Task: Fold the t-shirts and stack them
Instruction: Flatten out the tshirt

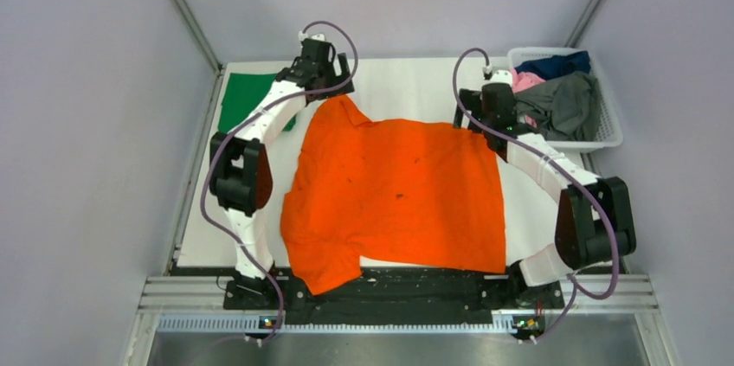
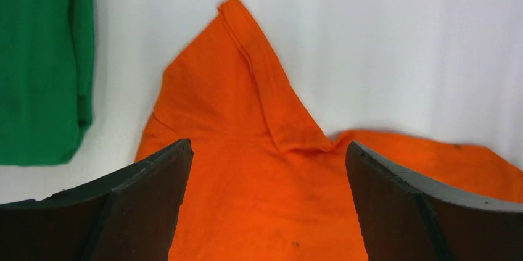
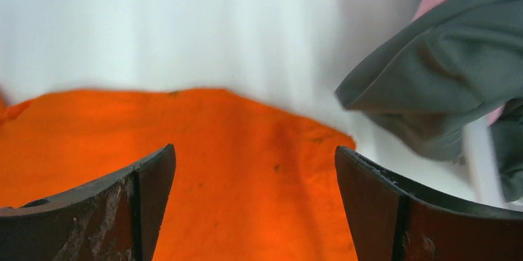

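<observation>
The bright orange t-shirt (image 1: 398, 193) lies spread flat in the middle of the white table, one sleeve pointing to the back left. A folded green t-shirt (image 1: 251, 99) lies at the back left. My left gripper (image 1: 333, 80) hovers open over the orange sleeve (image 2: 247, 88), with nothing between its fingers (image 2: 154, 211). My right gripper (image 1: 492, 115) hovers open above the shirt's back right corner (image 3: 308, 137), also holding nothing. In the wrist views both gripper gaps (image 2: 268, 145) (image 3: 254, 150) show only orange cloth below. Green cloth (image 2: 43, 63) shows at the left.
A white lattice basket (image 1: 541, 51) stands at the back right with grey (image 1: 567, 106), pink (image 1: 526, 80) and navy (image 1: 554, 64) shirts in it. The grey shirt (image 3: 444, 76) hangs over the rim close to my right gripper. Grey walls enclose the table.
</observation>
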You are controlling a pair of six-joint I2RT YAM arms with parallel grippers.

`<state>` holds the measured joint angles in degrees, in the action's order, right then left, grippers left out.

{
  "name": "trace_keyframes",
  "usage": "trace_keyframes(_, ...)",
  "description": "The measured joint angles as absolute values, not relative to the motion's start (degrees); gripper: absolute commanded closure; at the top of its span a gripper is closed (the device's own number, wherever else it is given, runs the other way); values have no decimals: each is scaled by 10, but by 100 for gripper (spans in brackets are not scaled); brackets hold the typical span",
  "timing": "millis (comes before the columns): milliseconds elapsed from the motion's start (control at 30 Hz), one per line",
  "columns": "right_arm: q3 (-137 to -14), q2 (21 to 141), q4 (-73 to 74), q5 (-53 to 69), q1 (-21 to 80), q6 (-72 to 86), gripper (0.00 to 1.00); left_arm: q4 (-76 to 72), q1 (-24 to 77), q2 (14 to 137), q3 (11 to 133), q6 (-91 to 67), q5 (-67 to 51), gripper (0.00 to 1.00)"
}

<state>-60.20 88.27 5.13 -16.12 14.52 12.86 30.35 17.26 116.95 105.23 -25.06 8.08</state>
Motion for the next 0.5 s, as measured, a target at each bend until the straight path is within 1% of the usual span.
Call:
trace_keyframes(100,-549,846,39,-103,145,152,1,266,175,1114,967,-271,35,1)
trace_keyframes(167,-520,844,32,-69,145,163,1,253,176,1110,942,-285,12,1)
trace_keyframes(300,-482,845,32,-26,146,176,1,231,177,1148,940,-306,-20,1)
trace_keyframes(500,-473,860,20,-3,146,183,1,198,177,1241,971,-334,-30,1)
